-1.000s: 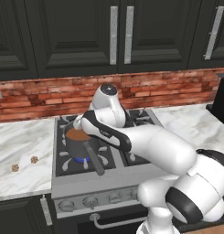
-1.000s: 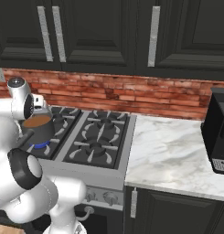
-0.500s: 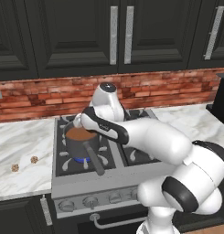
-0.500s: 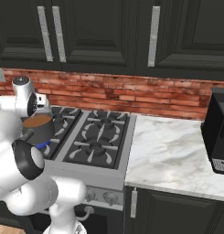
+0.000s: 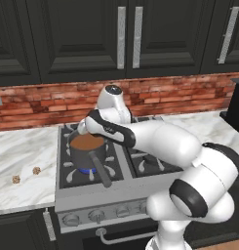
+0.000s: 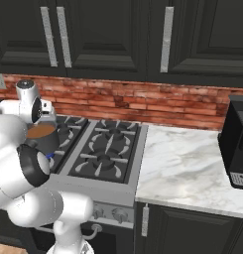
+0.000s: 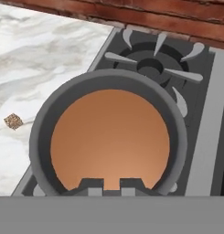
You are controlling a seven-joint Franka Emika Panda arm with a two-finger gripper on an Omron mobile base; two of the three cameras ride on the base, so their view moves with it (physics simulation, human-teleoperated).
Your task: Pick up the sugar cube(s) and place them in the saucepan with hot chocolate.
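The fingers (image 7: 112, 184), nearly together at the frame's bottom, hung over the saucepan (image 7: 40, 137), seemingly poised to drop a sugar cube (image 7: 13, 121)'s sibling there.

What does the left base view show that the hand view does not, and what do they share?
Left base view alone: two brownish sugar cubes on the marble counter, the saucepan's long handle, a blue flame beneath it, stove knobs, dark cabinets. Hand view alone: the look straight down past the shut gripper onto the smooth orange-brown liquid. Both: the saucepan, one brownish cube, brick backsplash.
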